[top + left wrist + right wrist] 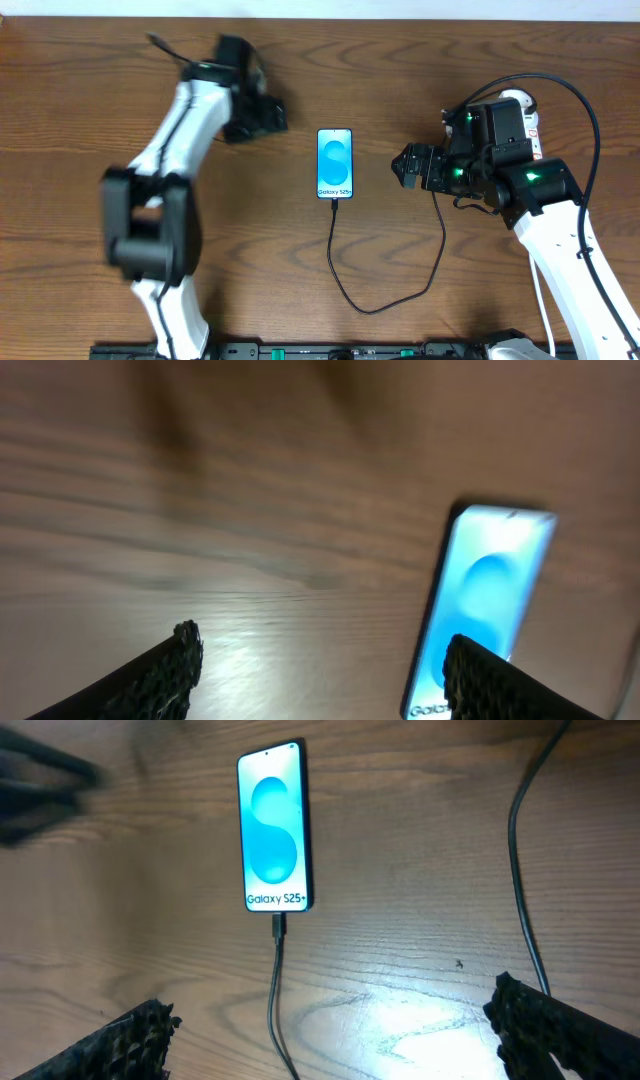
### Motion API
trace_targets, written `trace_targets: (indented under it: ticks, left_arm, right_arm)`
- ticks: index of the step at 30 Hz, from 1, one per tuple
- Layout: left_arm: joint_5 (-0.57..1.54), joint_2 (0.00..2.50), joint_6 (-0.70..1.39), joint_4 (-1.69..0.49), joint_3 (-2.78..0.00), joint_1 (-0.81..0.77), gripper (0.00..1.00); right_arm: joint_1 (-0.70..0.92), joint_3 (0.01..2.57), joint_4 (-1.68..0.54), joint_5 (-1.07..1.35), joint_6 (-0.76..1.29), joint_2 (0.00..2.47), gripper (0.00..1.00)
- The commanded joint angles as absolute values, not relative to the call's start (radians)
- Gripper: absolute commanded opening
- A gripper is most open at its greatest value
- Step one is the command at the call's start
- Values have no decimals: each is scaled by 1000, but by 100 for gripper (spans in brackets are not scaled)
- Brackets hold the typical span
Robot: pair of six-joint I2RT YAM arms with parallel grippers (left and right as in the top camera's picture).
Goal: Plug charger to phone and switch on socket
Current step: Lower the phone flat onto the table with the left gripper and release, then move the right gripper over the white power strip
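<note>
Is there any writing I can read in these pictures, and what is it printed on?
"Galaxy S25+": black letters at the bottom of the phone screen, sharp in the right wrist view.
"Gala": the start of that same line, blurred and cut off by the pincer in the left wrist view.
Overhead, the phone's line is too small to read with certainty.
The socket is partly hidden, and any marks on it are too small to read.

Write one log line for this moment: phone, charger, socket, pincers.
phone: screen lit | charger: plugged into phone | socket: mostly hidden, switch unreadable | left pincer: open, empty | right pincer: open, empty
</note>
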State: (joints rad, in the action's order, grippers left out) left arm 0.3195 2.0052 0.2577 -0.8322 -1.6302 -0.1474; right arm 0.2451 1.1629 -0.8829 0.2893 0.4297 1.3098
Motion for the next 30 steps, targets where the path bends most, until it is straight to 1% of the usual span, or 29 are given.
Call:
trace_targets:
  ticks: [1,4,6,7,10,14,17,20,21,27,30]
  left_arm:
    - [146,1813,249,-842,-1639,-125,79]
    - [46,1741,248,-844,-1639,-117,80]
    - [-6,1712,248,-844,-1639,-116,80]
    - [-25,1703,248,-844,-1639,-116,98]
    - [-38,1698,248,-845,-1639,-116,98]
    - [-38,1704,248,-844,-1638,-116,98]
    - [-38,1704,248,-845,-1638,-116,98]
    - [-38,1704,248,-845,-1638,-116,98]
    - [-38,1704,248,-845,-1638,-116,98]
    - [-38,1704,248,-845,-1638,-116,98]
    - [-38,1704,248,-844,-1638,-116,98]
  right_arm:
    - [239,1185,-886,298,402,1309,99]
    - [226,1234,-914,297,393,1315,99]
    - [206,1309,-973,296,364,1339,99]
    - [194,1353,-1011,292,351,1358,99]
    - [149,1534,-1173,240,311,1457,99]
    - [94,1758,-1373,88,291,1620,99]
    - [49,1861,-1444,-24,299,1713,99]
    - [-13,1905,-1445,-104,353,1776,99]
    - [-60,1906,-1411,-133,374,1800,99]
    - [-213,1900,-1243,-141,374,1843,99]
    - [-260,1897,-1208,-141,374,1860,99]
